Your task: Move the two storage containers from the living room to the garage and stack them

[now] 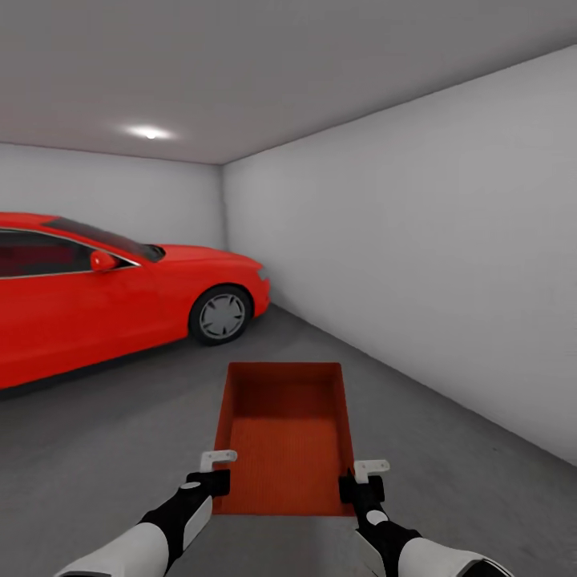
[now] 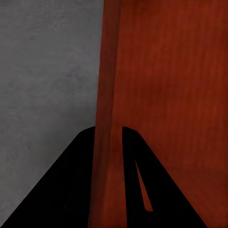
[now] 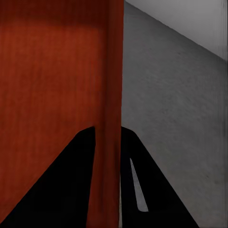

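I am in the garage, over its grey concrete floor [image 1: 120, 449]. One red-orange open-top storage container [image 1: 284, 433] is held out in front of me, empty, with its long side pointing away. My left gripper [image 1: 215, 479] is shut on the near end of its left wall; in the left wrist view the black fingers [image 2: 80, 180] straddle that wall [image 2: 109, 85]. My right gripper [image 1: 361, 485] is shut on the near end of the right wall, which runs up between its fingers [image 3: 71, 180] in the right wrist view [image 3: 110, 85]. I cannot tell how high the container is above the floor.
A red car [image 1: 96, 296] stands at the left, its front wheel [image 1: 220, 315] just beyond the container's far left corner. A plain white wall [image 1: 417, 264] runs along the right. Grey floor lies ahead between the car and that wall.
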### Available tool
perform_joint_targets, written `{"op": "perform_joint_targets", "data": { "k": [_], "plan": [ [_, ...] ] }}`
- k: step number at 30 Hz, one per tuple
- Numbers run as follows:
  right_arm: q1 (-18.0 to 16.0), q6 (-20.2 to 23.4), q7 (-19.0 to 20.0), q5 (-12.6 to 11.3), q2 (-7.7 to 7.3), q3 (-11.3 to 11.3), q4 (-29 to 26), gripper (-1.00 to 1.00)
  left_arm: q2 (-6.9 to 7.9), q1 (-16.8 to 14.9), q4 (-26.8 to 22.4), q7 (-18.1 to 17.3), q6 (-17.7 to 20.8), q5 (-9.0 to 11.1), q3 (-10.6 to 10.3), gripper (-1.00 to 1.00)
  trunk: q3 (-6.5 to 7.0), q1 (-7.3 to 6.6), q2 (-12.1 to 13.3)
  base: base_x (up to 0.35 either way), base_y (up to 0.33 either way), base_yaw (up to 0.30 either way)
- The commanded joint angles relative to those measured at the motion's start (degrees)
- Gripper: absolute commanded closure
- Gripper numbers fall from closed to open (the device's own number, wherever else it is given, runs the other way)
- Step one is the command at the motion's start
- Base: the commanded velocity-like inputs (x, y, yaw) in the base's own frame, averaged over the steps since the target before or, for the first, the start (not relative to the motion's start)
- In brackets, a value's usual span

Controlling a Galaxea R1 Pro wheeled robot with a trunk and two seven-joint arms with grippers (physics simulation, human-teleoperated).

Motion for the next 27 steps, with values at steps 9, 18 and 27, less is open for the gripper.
{"op": "perform_joint_targets", "data": {
  "k": [9, 18, 27],
  "plan": [
    [-0.07, -0.39, -0.33, -0.3, 0.02, -1.97, -0.1, 1.0, 0.34, -0.01, -0.01, 0.51, 0.26, 0.0, 1.53, 1.0, -0.09, 0.04, -0.07, 0.321, 0.158, -0.281],
    [-0.08, -0.39, -0.33, -0.3, 0.02, -1.97, -0.1, 1.0, 0.34, -0.01, -0.01, 0.51, 0.29, 0.0, 1.53, 1.0, -0.09, 0.04, -0.07, 0.322, 0.165, -0.281],
    [-0.08, -0.39, -0.33, -0.3, 0.02, -1.97, -0.1, 1.0, 0.34, -0.01, -0.01, 0.51, 0.29, 0.0, 1.54, 1.0, -0.09, 0.04, -0.07, 0.32, 0.173, -0.281]
  ]
}}
